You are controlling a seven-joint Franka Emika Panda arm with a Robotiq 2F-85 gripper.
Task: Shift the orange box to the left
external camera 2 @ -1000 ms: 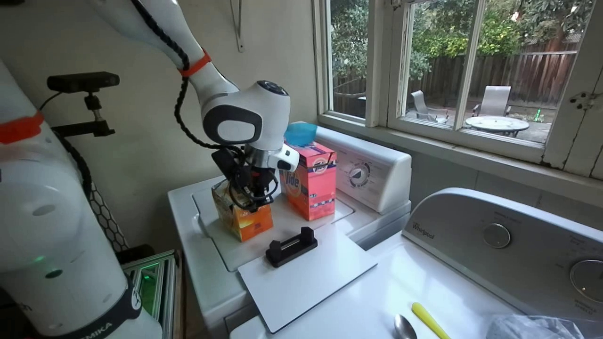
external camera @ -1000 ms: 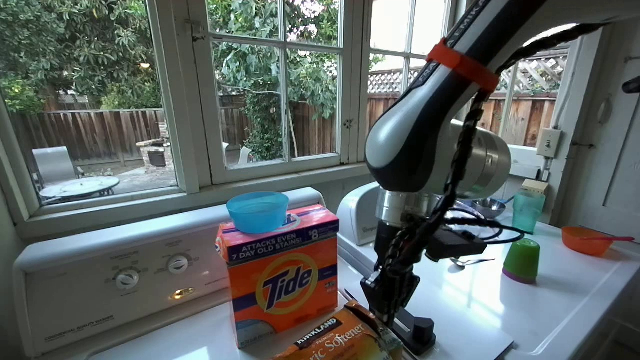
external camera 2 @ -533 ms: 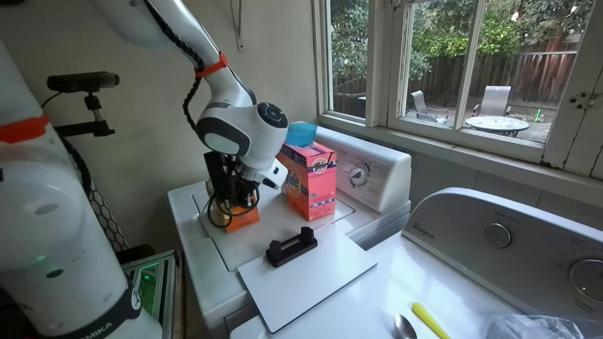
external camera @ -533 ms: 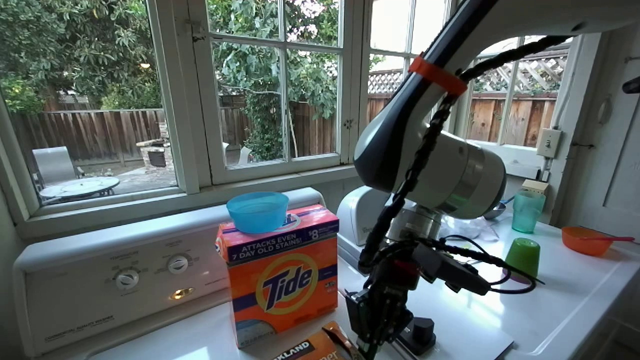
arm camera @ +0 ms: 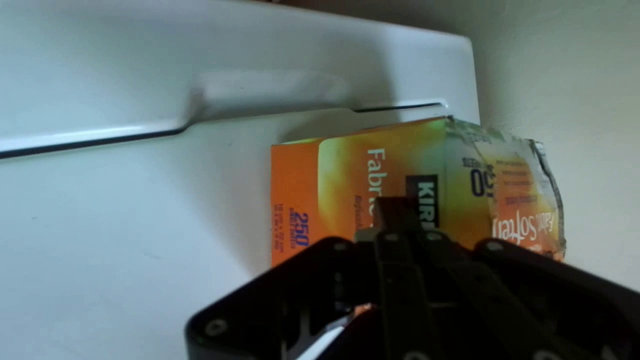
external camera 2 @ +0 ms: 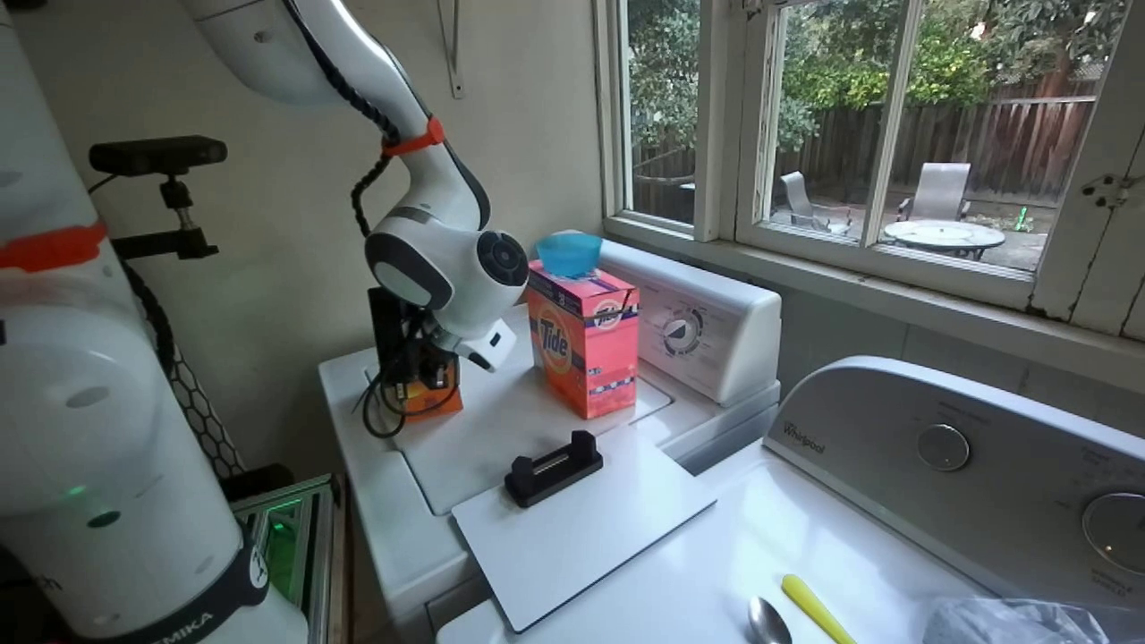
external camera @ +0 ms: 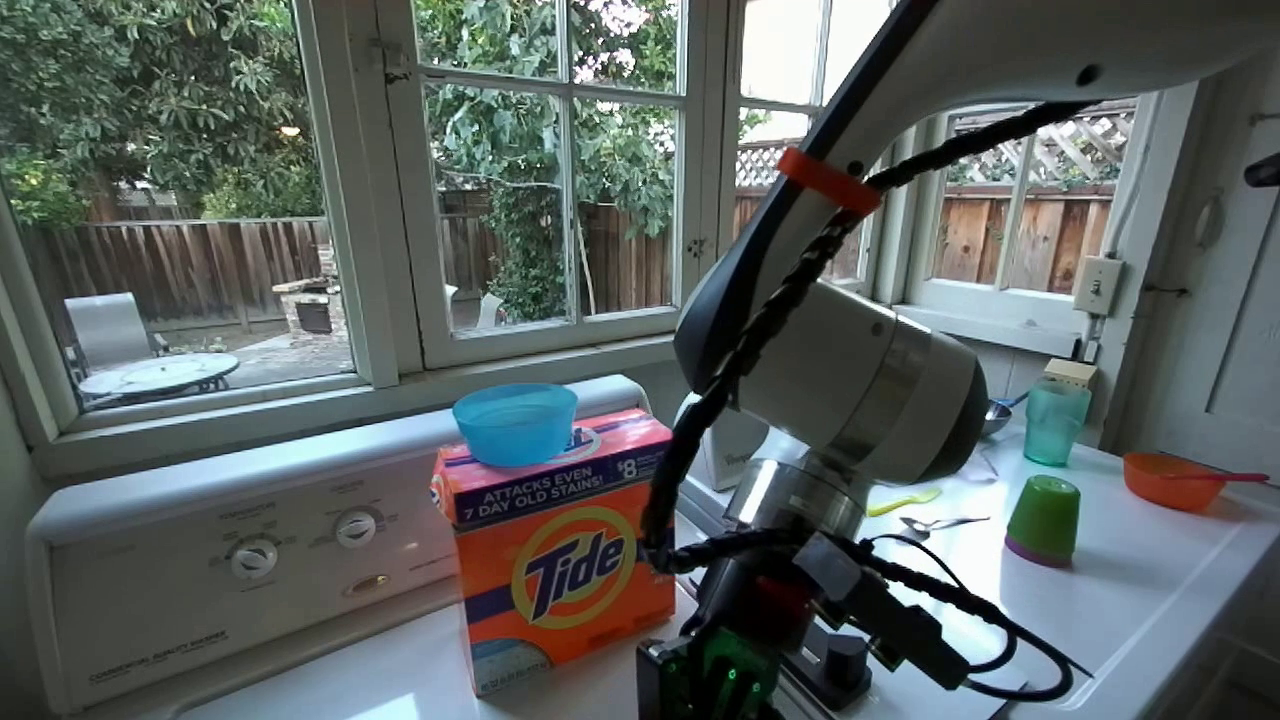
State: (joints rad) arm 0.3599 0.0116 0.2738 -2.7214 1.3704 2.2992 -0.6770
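Black gripper (arm camera: 403, 215) closed, tips at orange-yellow cardboard Kirkland box (arm camera: 400, 167), contact unclear; upright orange-and-blue Tide carton (external camera: 562, 560) stands apart.

Detergent carton (external camera 2: 586, 349) on the surface (external camera 2: 474, 465) in an exterior view, bowl (external camera 2: 569, 255) on top of it, softener box (external camera 2: 434, 399) to its left, control panel (external camera 2: 726, 344) to its far right, board (external camera 2: 590, 538) on the near side, holder (external camera 2: 555, 481) on the board's far end, spoon (external camera 2: 767, 620) at near right, tool (arm camera: 401, 209) before the softener box

One exterior view shows orange box (external camera: 560, 560); wrist view close.
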